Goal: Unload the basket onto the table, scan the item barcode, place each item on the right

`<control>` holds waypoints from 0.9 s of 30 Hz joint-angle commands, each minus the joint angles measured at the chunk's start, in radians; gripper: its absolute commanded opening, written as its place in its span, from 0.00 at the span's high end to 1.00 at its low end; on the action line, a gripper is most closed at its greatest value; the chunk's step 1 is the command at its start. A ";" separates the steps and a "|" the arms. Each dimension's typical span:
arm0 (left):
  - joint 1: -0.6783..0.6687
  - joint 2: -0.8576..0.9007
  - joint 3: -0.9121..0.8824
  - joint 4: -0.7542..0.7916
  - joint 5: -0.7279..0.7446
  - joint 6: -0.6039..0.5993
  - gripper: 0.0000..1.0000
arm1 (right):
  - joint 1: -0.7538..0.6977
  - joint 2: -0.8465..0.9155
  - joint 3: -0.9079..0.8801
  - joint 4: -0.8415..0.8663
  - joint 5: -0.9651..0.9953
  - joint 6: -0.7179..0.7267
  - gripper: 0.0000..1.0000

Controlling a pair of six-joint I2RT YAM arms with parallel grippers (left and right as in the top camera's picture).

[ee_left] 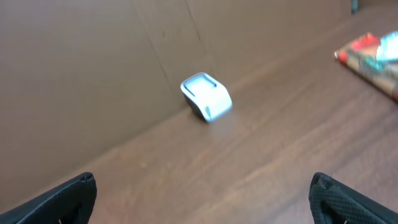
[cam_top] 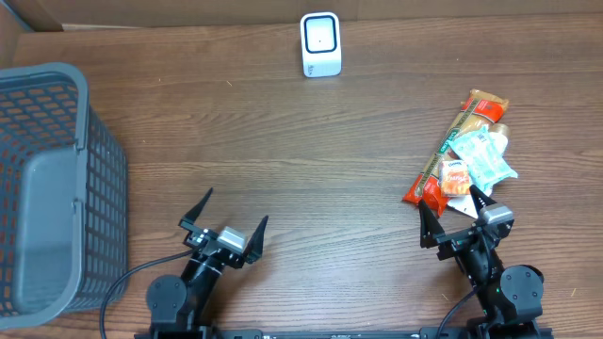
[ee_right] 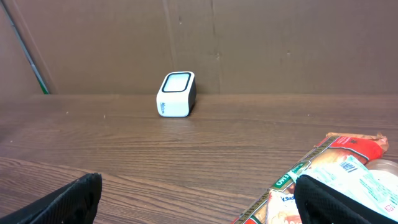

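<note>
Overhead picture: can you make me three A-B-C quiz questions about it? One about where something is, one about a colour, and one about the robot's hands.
1. Where is the scanner?
A. at the far edge of the table
B. at the near left corner
C. on the floor

2. What colour is the basket?
A. red
B. grey
C. yellow

3. How are the left gripper and right gripper?
A. both open
B. both shut
C. one open, one shut

Answers: 1 A, it stands by the back wall; 2 B, its mesh sides are grey; 3 A, both pairs of fingers stand wide apart.
</note>
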 commanded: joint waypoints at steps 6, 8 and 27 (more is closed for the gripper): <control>-0.006 -0.013 -0.019 -0.006 0.011 0.054 0.00 | 0.006 -0.007 -0.010 0.005 0.007 0.003 0.00; -0.006 -0.013 -0.019 -0.006 0.011 0.054 0.01 | 0.006 -0.007 -0.010 0.005 0.007 0.003 0.00; -0.005 0.005 -0.019 -0.008 0.011 0.054 0.00 | 0.006 -0.007 -0.010 0.005 0.007 0.003 0.00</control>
